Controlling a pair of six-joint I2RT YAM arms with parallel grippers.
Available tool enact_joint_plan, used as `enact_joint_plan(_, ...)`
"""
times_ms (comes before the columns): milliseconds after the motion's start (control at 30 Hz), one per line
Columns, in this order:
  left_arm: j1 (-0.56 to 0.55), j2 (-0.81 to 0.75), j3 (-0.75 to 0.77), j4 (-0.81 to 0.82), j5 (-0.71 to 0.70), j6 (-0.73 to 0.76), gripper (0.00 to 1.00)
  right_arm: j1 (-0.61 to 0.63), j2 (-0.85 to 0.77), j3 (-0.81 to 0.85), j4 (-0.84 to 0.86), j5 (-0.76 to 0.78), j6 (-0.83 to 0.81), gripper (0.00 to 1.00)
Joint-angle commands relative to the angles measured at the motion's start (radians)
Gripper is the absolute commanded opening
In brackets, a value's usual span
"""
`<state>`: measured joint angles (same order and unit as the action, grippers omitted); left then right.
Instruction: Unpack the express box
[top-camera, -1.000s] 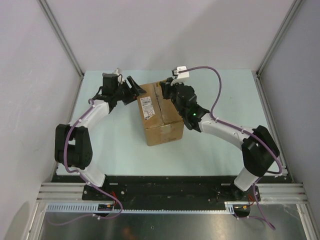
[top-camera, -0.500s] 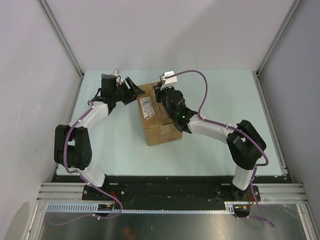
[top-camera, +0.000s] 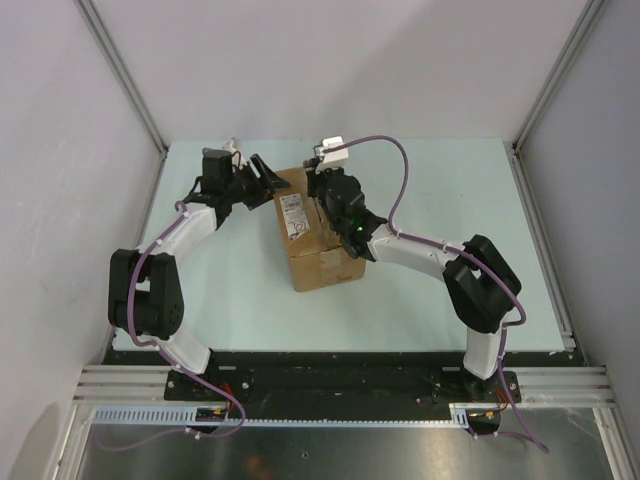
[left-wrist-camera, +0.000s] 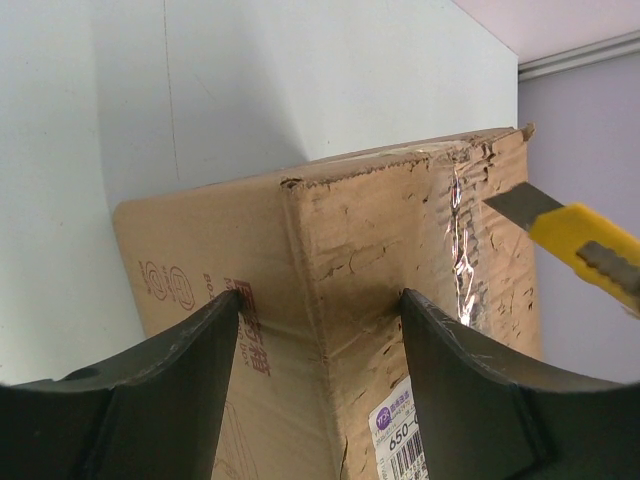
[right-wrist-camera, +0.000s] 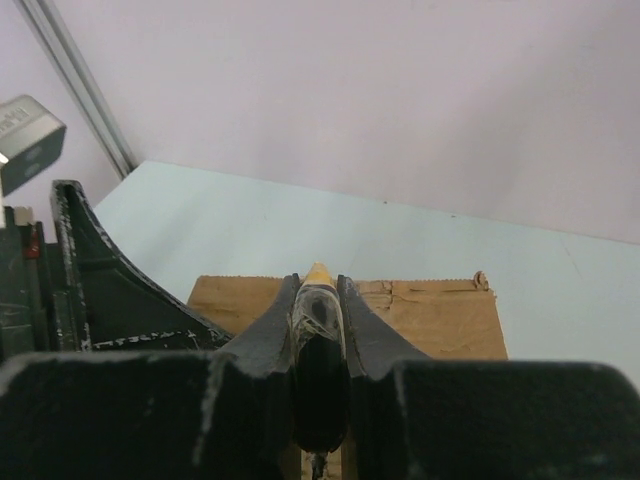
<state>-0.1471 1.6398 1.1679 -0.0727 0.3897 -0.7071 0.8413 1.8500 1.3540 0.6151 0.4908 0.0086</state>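
The box (top-camera: 325, 265) stands at the centre of the counter (top-camera: 230, 290), turned a little off square, one lower corner pointing to 6 o'clock. Its flaps lie closed. A strip of clear tape (left-wrist-camera: 460, 260) runs across the top. A white barcode label (top-camera: 295, 215) sits on the top toward the 9 o'clock side. In the left wrist view the cardboard is creased and scuffed along the near corner, and red printing (left-wrist-camera: 165, 285) marks the side face.

The left tool (top-camera: 275, 183) is at the box's 10 o'clock, level with the upper corner. Its fingers (left-wrist-camera: 170, 400) stand wide apart and straddle that corner, one along the printed side, the other along the top. Whether they press on the cardboard cannot be told.

The right tool (top-camera: 325, 190) is over the top of the box toward 12 o'clock. Its fingers (right-wrist-camera: 270, 330) are closed tight on a yellow knife (left-wrist-camera: 585, 250), which shows between them in the right wrist view as a dark body with a yellow end. The grey blade (left-wrist-camera: 520, 205) is out and points at the taped seam by the far top edge. Contact between blade and tape cannot be told.

The right arm (top-camera: 415, 255) reaches in from 4 o'clock, passing over the box's near right corner. The left arm (top-camera: 190, 230) comes in from 8 o'clock. A purple cable (top-camera: 400, 170) loops above the right arm.
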Motion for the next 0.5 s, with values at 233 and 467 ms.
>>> enact_joint_plan(233, 0.011, 0.012, -0.010, -0.065, 0.008, 0.060, 0.67, -0.005, 0.057, 0.080, 0.055, 0.038, -0.042, 0.00)
enact_joint_plan(467, 0.012, 0.018, -0.002, -0.067, 0.015, 0.057, 0.68, -0.008, 0.048, 0.082, 0.063, 0.040, -0.052, 0.00)
